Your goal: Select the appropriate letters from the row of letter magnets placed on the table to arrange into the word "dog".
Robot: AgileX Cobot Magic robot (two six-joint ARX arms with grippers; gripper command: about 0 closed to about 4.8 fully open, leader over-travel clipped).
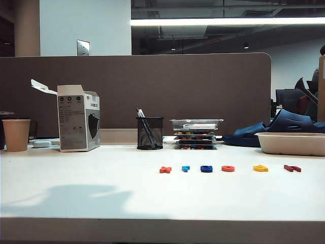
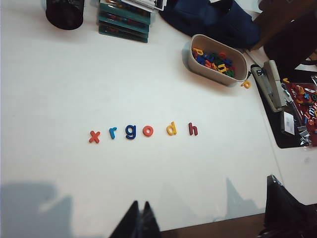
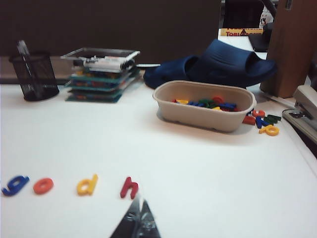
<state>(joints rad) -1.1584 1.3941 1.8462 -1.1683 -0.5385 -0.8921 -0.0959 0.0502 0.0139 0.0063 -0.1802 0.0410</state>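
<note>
An office: a brown fabric partition panel (image 1: 152, 91) backs the wide white counter (image 1: 101, 188), which carries a black mesh pen cup (image 1: 150, 133), a grey stapler (image 2: 270, 84) and a paper cup (image 1: 16, 134).

White table (image 2: 59, 89) carries letter row (image 2: 143, 131): x, r, g, o, d, h; also mesh cup (image 1: 150, 133), tray stack (image 1: 196, 133), beige bowl (image 2: 218, 60)

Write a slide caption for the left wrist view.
Left gripper, jaws shut, above the untouched row of letter magnets: x, r, g, o, d, h.
</note>
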